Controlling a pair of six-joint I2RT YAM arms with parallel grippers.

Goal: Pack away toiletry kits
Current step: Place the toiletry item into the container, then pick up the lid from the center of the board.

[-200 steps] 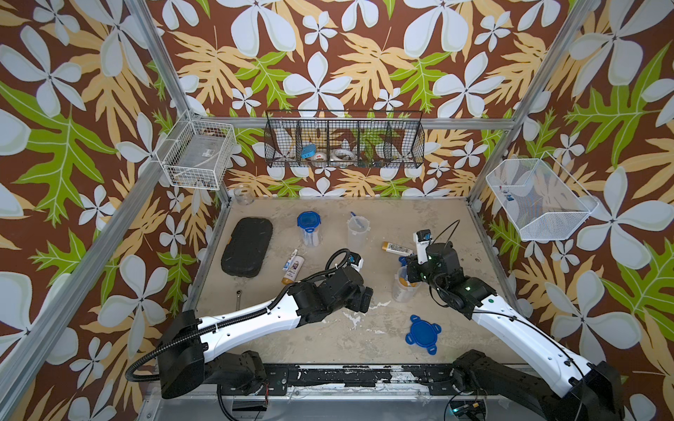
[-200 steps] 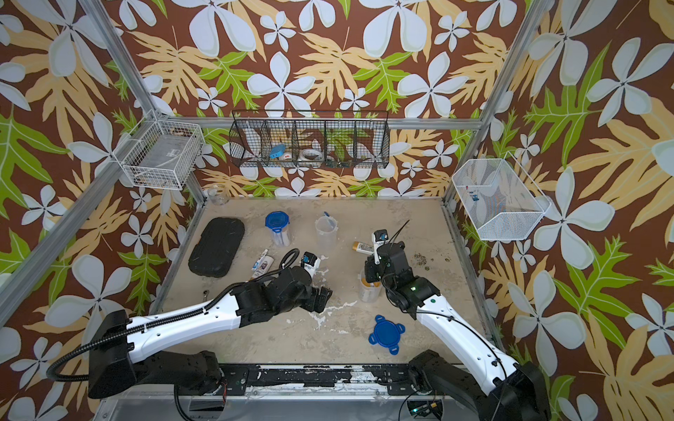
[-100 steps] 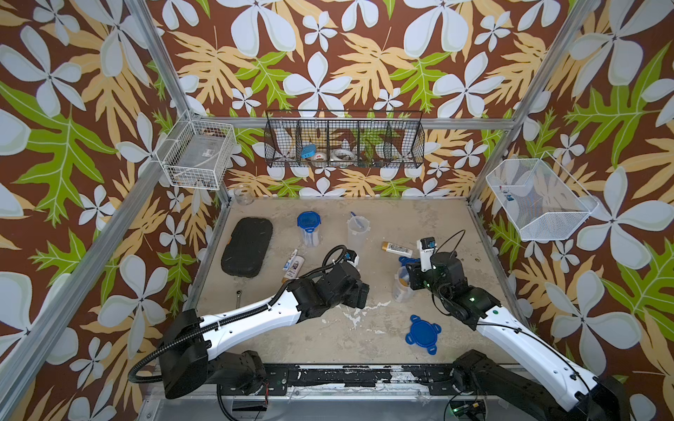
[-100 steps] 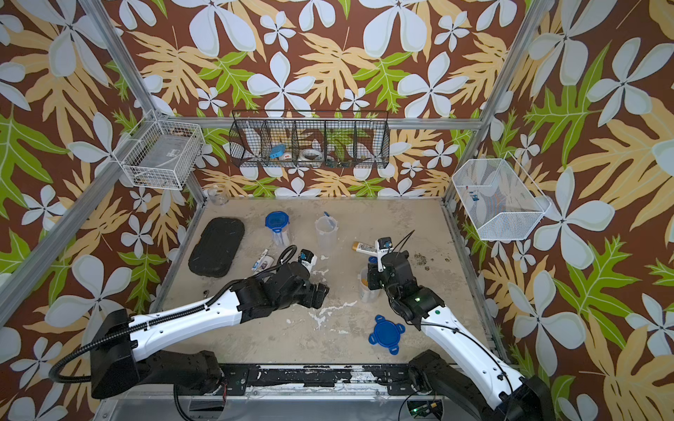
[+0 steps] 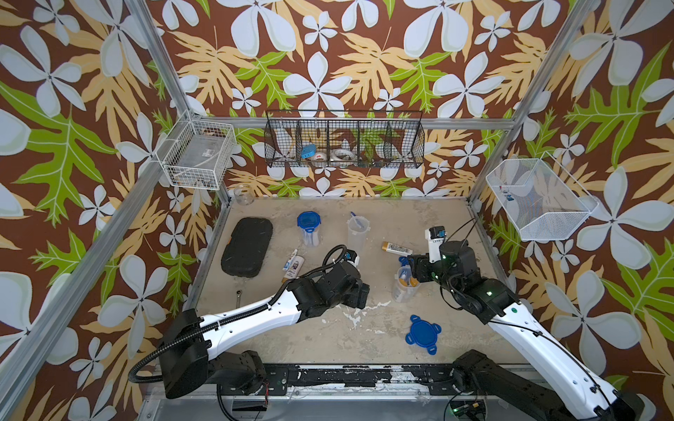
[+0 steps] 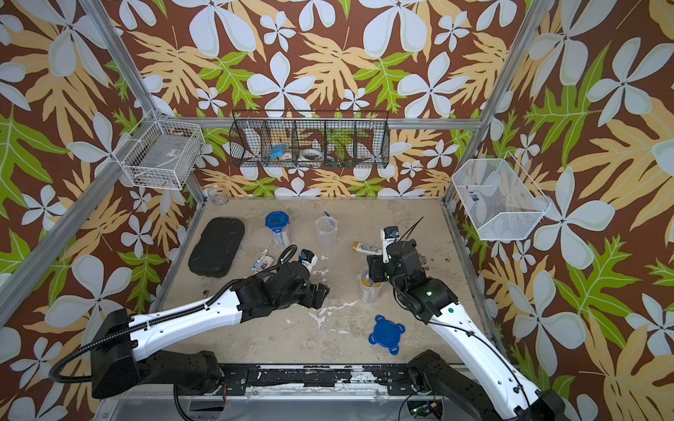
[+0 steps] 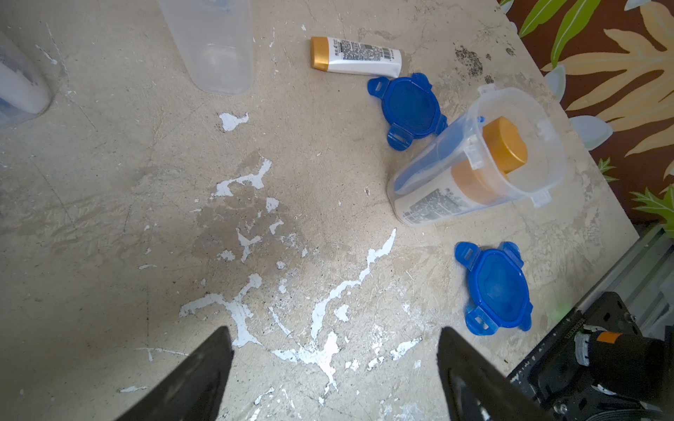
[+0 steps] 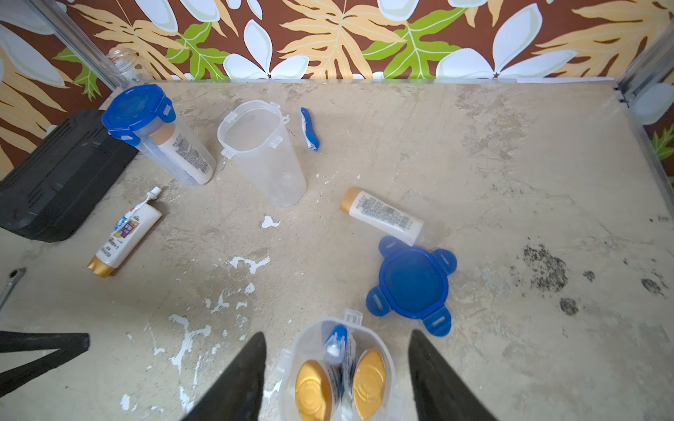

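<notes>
An open clear cup holds two gold-capped bottles and a blue-white tube or brush. My right gripper is open just above it, a jaw on each side, touching nothing. In both top views that cup stands right of centre. One blue lid lies beside it and another lid lies nearer the front. A lidded cup and an empty cup stand further back. A bottle lies loose. My left gripper is open over bare table.
A black case lies at the left, with a bottle and toothpaste tube beside it. A toothbrush lies behind the empty cup. A glass jar stands in the back left corner. Wire baskets hang on the walls.
My right gripper's jaws were nearly shut over the cup and have now spread wide. The right arm rose a little. The left arm has barely moved.
</notes>
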